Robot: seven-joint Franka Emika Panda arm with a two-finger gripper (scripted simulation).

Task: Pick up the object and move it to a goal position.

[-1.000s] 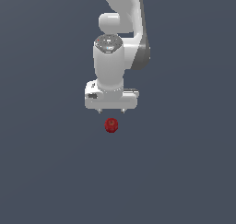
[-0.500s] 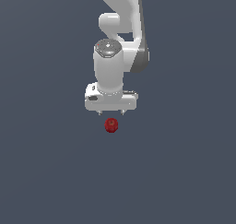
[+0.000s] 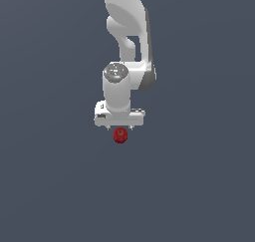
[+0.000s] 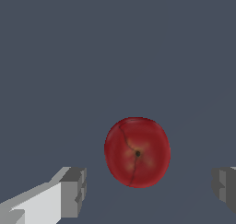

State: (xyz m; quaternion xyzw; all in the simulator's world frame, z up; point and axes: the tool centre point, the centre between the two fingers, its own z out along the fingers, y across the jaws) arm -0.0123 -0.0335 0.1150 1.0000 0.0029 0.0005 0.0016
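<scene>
The object is a small glossy dark-red apple-shaped ball [image 3: 120,135] on the flat dark grey surface, just below the white gripper [image 3: 120,128] in the exterior view. The gripper hangs from the white arm and points down, its short fingertips [image 3: 109,128] just above the ball's top. In the wrist view the ball [image 4: 137,152] fills the space between the two grey finger pads [image 4: 73,191], with a gap on each side. The gripper [image 4: 150,187] is open and holds nothing.
A plain dark grey surface [image 3: 199,186] spreads all around. The white arm [image 3: 127,42] rises from the gripper to the exterior view's top edge. No other objects show.
The gripper has come down towards the ball, closing most of the gap above it. The ball has not moved.
</scene>
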